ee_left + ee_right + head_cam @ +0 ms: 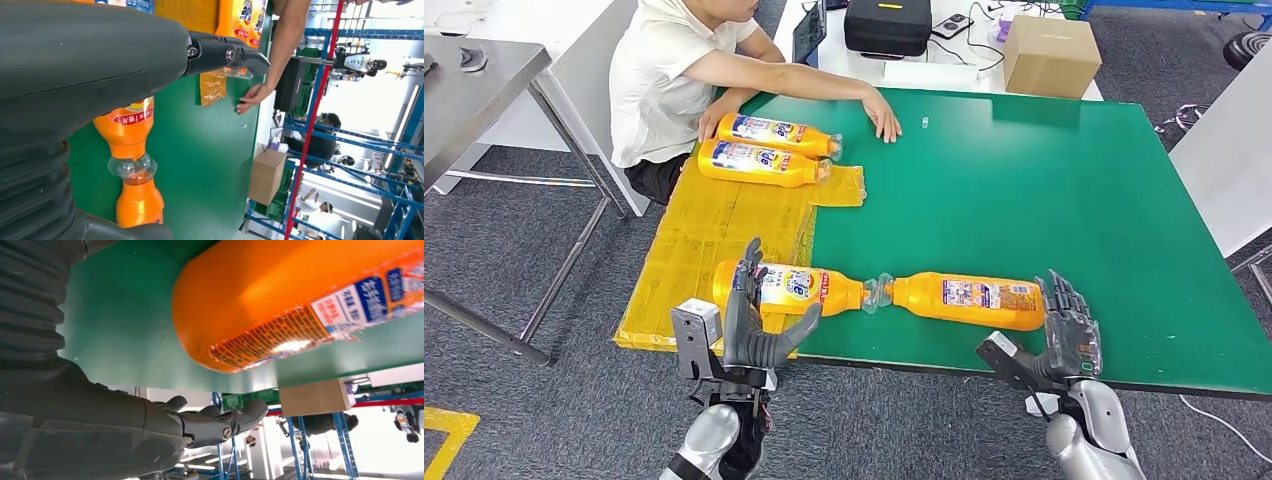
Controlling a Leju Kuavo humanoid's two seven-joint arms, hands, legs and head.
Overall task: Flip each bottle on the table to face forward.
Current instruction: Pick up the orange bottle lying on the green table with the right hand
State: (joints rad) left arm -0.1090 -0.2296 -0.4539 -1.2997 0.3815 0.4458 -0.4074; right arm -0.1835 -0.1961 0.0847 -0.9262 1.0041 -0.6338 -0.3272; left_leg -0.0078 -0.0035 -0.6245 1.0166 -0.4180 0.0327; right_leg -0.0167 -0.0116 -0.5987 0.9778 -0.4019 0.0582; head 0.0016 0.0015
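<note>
Two orange bottles lie cap to cap along the near edge of the green table (1024, 180). The left bottle (789, 287) shows its blue and white front label; it rests partly on a yellow sheet (714, 230). My left hand (749, 320) is open at its base end, fingers (225, 52) spread over it, holding nothing. The right bottle (969, 298) shows a label of small print. My right hand (1064, 335) stands open just beside its base (300, 300), with its fingers (210, 422) apart from it. Two more orange bottles (779, 132) (759, 163) lie side by side at the back left.
A person sits at the table's far left corner, one hand (884, 118) flat on the green top beside the back bottles. A small white cap (924, 123) lies near that hand. A cardboard box (1049, 55) and a black case (887, 25) stand on the white table behind.
</note>
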